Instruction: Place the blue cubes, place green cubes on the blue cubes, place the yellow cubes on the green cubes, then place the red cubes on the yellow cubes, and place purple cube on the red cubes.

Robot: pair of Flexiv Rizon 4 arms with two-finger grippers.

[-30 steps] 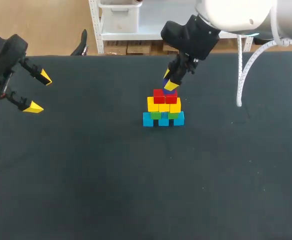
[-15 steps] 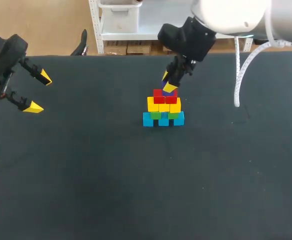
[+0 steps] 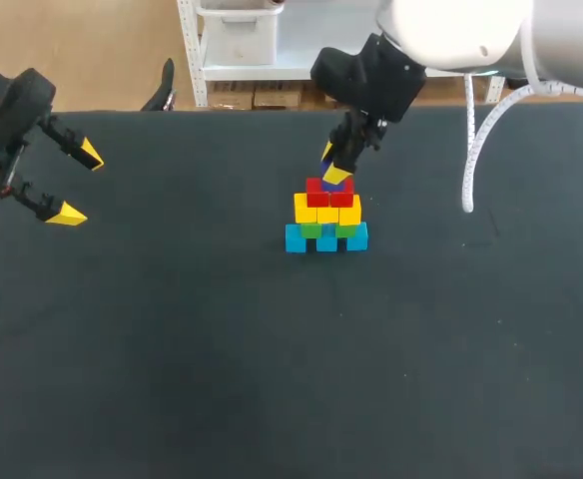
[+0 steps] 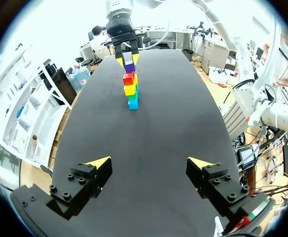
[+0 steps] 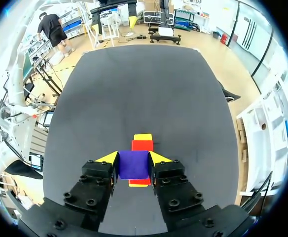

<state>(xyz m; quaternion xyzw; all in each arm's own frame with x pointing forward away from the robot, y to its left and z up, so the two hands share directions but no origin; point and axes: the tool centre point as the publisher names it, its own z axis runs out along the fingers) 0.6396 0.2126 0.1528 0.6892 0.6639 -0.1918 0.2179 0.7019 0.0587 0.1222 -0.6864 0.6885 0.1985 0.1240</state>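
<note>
A small pyramid of cubes stands at the table's middle: blue cubes at the base, green cubes on them, then yellow cubes, then red cubes. My right gripper hangs right over the red cubes, shut on the purple cube. In the left wrist view the purple cube is directly above the red cubes; whether it touches them I cannot tell. My left gripper is open and holds nothing, far off at the table's left edge.
The black table lies bare around the stack. A white cable hangs from my right arm, to the right of the stack.
My right arm has shifted slightly to the left over the stack, still holding the purple cube. The left arm has not moved.
</note>
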